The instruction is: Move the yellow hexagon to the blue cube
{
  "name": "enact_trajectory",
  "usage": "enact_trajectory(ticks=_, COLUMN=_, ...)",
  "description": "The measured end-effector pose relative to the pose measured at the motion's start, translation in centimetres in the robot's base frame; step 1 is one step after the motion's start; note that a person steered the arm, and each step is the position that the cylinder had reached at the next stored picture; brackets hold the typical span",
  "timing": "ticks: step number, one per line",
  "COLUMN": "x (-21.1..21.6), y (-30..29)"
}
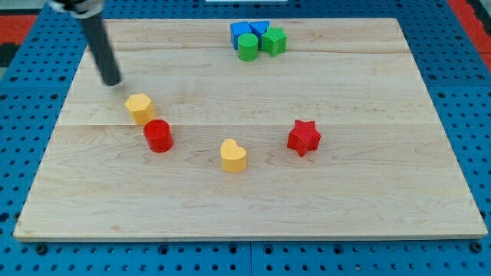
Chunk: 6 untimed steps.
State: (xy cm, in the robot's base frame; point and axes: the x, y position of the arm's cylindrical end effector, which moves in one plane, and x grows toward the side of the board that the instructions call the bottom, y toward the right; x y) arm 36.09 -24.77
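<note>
Nearest the view's bottom edge is the yellow heart point(233, 156), not part of this job. Left to right: my tip point(113, 80) sits up-left of the yellow hexagon point(140, 107), near it but apart, no contact yet. Red cylinder point(159, 136) is just below-right of the hexagon, nearly touching it. Red star point(304, 137) is further right, well clear. Target blue cube point(242, 34) is at the view's top, packed in a cluster with a second blue block point(259, 29), green cylinder point(248, 47) and another green block point(274, 41). Looks like the approach step. Tip is on the wrong side for an up-right push; I'd swing round to the hexagon's lower left first, avoiding the cylinder. Rod leans in from the top-left corner. No fingers on this rig, so nothing grasped.
</note>
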Motion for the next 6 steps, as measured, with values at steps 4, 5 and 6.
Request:
enact_trajectory(ticks=4, x=6.3, y=11.3)
enact_trajectory(ticks=5, x=4.5, y=13.7)
enact_trajectory(ticks=6, x=0.6, y=14.6)
